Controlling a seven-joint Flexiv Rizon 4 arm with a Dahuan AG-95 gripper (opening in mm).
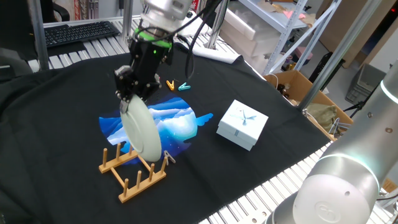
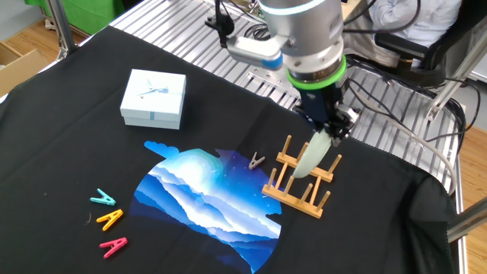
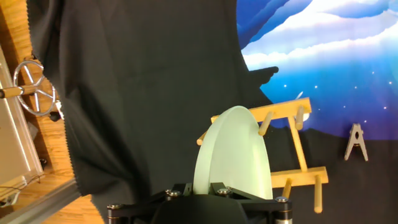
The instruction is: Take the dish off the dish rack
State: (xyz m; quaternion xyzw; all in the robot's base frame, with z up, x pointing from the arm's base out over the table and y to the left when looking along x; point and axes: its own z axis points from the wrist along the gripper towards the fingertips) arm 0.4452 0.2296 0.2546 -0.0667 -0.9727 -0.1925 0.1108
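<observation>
The dish [image 1: 142,132] is a pale mint-white plate standing on edge, its lower edge at the pegs of the wooden dish rack [image 1: 132,171]. My gripper [image 1: 132,94] is shut on the plate's top rim from above. In the other fixed view the plate [image 2: 311,155] hangs tilted between the rack's pegs [image 2: 301,181], with the gripper [image 2: 332,129] on its upper edge. In the hand view the plate [image 3: 233,152] runs from the gripper [image 3: 200,190] down toward the rack [image 3: 293,146]. I cannot tell whether the plate still touches the rack.
A square white gift box [image 1: 242,124] lies right of the rack. A small wooden clothespin [image 1: 168,157] lies by the rack. Coloured clothespins [image 1: 177,85] lie behind. A blue printed patch [image 1: 177,127] covers the black cloth. Cardboard boxes [image 1: 298,87] stand at the right.
</observation>
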